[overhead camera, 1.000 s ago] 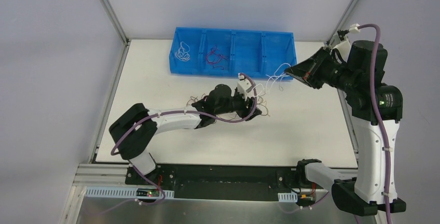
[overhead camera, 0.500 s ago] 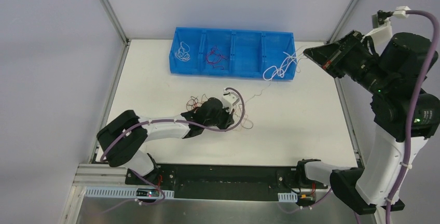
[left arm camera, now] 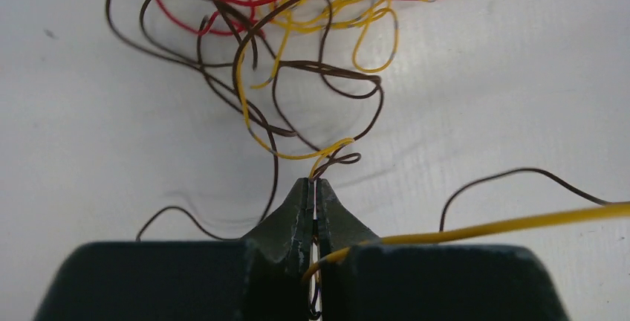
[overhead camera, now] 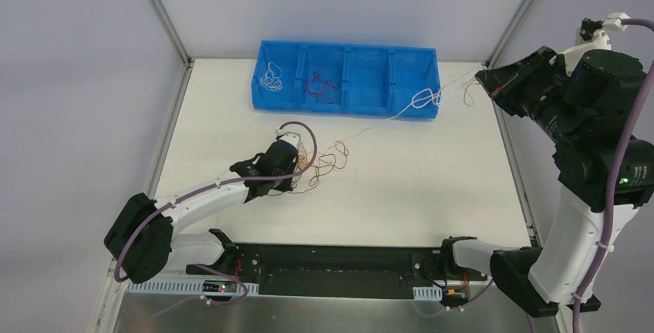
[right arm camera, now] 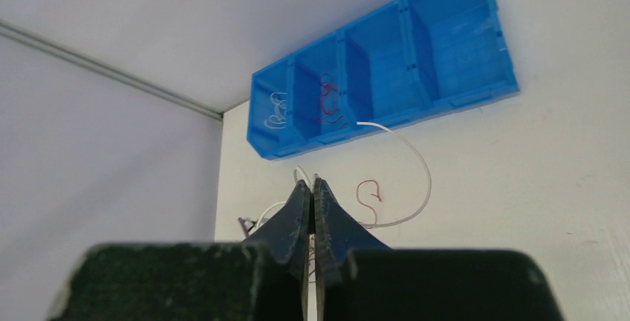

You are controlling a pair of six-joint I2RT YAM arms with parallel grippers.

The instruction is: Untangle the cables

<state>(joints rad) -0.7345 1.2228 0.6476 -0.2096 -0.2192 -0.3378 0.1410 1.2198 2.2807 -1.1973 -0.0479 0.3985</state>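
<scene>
— What are the cables [left arm camera: 297,53] looking like?
— Hair-thin, glossy strands in red, yellow and dark brown. They are curling in loose loops on the smooth white table [overhead camera: 432,186], right in front of the left tool [left arm camera: 315,187].
— And that tool?
— Its dark tapered fingers are pressing together, pinching a yellow strand [left arm camera: 475,227] and a brown one at the tips.
— The right tool [right arm camera: 311,187]?
— It is hanging raised beyond the table's far right corner, fingers together on a white cable [overhead camera: 422,99]. That cable is running thin and nearly straight out of the tangle and looping against the bin [overhead camera: 347,103] at its right front corner.
— What is the bin like?
— Blue ridged plastic, four compartments in a row. White coils are lying in the leftmost, red ones in the next.
— Is anything blocking the view?
— From above, the left wrist is covering part of the tangle.
</scene>
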